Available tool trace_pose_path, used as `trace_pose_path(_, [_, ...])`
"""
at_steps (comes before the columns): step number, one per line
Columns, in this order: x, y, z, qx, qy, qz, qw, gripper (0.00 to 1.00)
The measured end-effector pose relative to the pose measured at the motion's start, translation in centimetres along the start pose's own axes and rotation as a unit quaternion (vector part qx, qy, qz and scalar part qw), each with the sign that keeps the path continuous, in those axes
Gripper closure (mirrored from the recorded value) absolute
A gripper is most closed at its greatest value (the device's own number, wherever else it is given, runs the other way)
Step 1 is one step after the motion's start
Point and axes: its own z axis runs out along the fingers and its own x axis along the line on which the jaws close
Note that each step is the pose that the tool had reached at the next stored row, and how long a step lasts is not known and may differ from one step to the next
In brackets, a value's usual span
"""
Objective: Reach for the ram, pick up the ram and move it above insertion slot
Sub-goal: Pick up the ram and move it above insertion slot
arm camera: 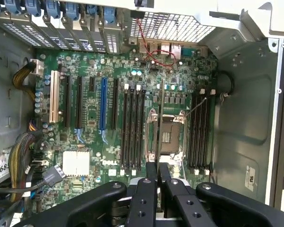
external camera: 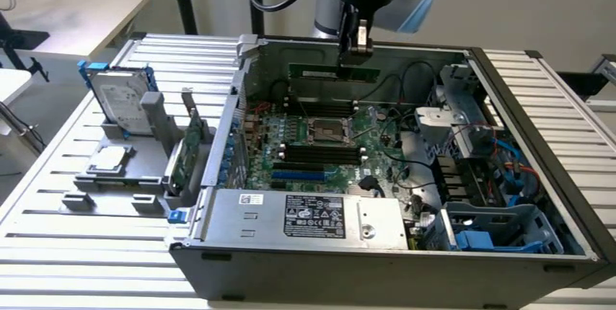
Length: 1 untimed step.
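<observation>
Surface: slatted white metal surface (external camera: 86, 252) carrying an open computer case (external camera: 385, 267), with a pale wall and a second table behind.
Foreground: grey power supply (external camera: 308, 216) with a printed label, lying along the near edge of the case in the exterior view.
Case interior: green motherboard (external camera: 318, 151) with a central processor socket (external camera: 324, 130); black memory slots (arm camera: 132, 130) run on either side of the socket in the wrist view.
Exterior view's left: grey holder (external camera: 125, 166) outside the case, bearing a silver hard drive (external camera: 122, 104) with blue rails and an upright green card (external camera: 195, 137).
Exterior view's right: drive cage and bundled cables (external camera: 481, 166) inside the case.
Ram: thin green stick (external camera: 337, 73) held level above the far part of the motherboard, near the rear wall of the case; seen edge-on in the wrist view as a dark line (arm camera: 158, 137) over the socket.
Gripper: black fingers (arm camera: 151, 177) closed on the ram (external camera: 353, 56), hanging from the arm over the far side of the case.
</observation>
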Motion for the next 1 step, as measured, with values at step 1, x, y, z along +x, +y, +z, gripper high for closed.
trace_pose_path(1, [0.00,0.00,0.00,0.0000,0.0000,0.000,1.0000,0.86])
